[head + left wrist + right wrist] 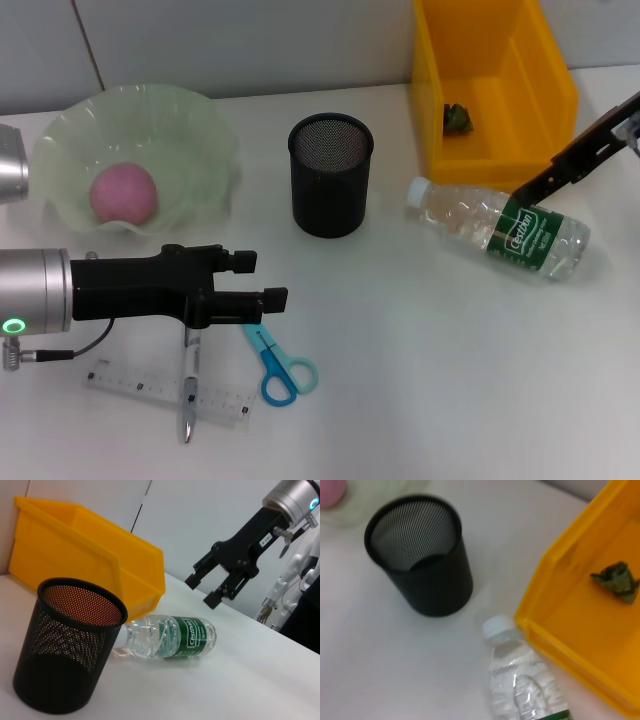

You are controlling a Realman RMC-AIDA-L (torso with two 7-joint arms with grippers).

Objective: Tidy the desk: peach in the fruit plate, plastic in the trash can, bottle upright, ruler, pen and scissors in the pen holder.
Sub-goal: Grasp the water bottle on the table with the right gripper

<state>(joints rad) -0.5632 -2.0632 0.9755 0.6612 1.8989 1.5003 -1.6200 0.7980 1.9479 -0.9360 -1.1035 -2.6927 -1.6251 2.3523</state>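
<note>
Peach already in the green fruit plate; crumpled plastic already in the yellow bin serving as trash can. Bottle lying on its side just in front of the bin, white cap pointing toward the black mesh pen holder, which stands upright and looks empty. Ruler, pen and blue-handled scissors on the desk at the near left, pen laid across the ruler, scissors just beside them. Right gripper poised over the labelled middle of the bottle, jaws spread apart and holding nothing; contact with the bottle hard to judge from the head view, though the left wrist view suggests a gap. Left gripper hovering above the pen and scissors, jaws apart, nothing between them. Main risks from here: a round, part-filled bottle rolling or sliding out of a closing grasp, or swinging against the bin wall while being tipped upright; a grip too near the middle leaving it to topple once released. On the left, a low approach nudging pen, ruler and scissors together and scattering them.
</note>
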